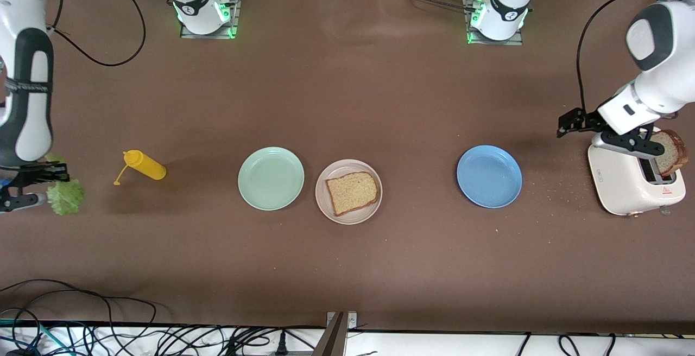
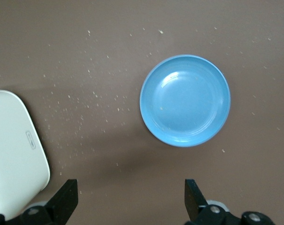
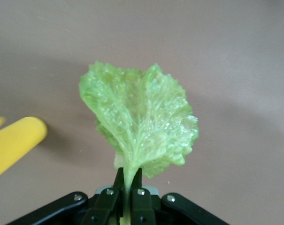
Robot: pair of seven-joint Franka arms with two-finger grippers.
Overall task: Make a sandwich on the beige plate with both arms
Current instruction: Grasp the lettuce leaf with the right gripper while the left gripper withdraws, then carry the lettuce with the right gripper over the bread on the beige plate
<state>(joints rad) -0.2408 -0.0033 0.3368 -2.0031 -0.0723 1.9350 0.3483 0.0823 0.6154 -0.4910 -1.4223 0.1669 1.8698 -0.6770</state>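
Note:
The beige plate (image 1: 347,219) lies mid-table with one brown bread slice (image 1: 352,192) flat on it. A second bread slice (image 1: 670,152) stands in the toaster (image 1: 624,182) at the left arm's end of the table. My right gripper (image 1: 46,186) is at the right arm's end, shut on the stem of a ruffled green lettuce leaf (image 1: 65,196). The right wrist view shows the leaf (image 3: 142,122) fanning out from the pinched jaws of that gripper (image 3: 128,180). My left gripper (image 1: 567,122) hangs open and empty beside the toaster (image 2: 15,150); its own view shows that gripper (image 2: 131,197) with only table between the fingers.
A mint-green plate (image 1: 271,178) sits beside the beige plate toward the right arm's end. The blue plate (image 1: 489,176) (image 2: 185,100) lies toward the toaster, with crumbs scattered around. A yellow squeeze bottle (image 1: 144,165) (image 3: 12,143) stands upright near the lettuce.

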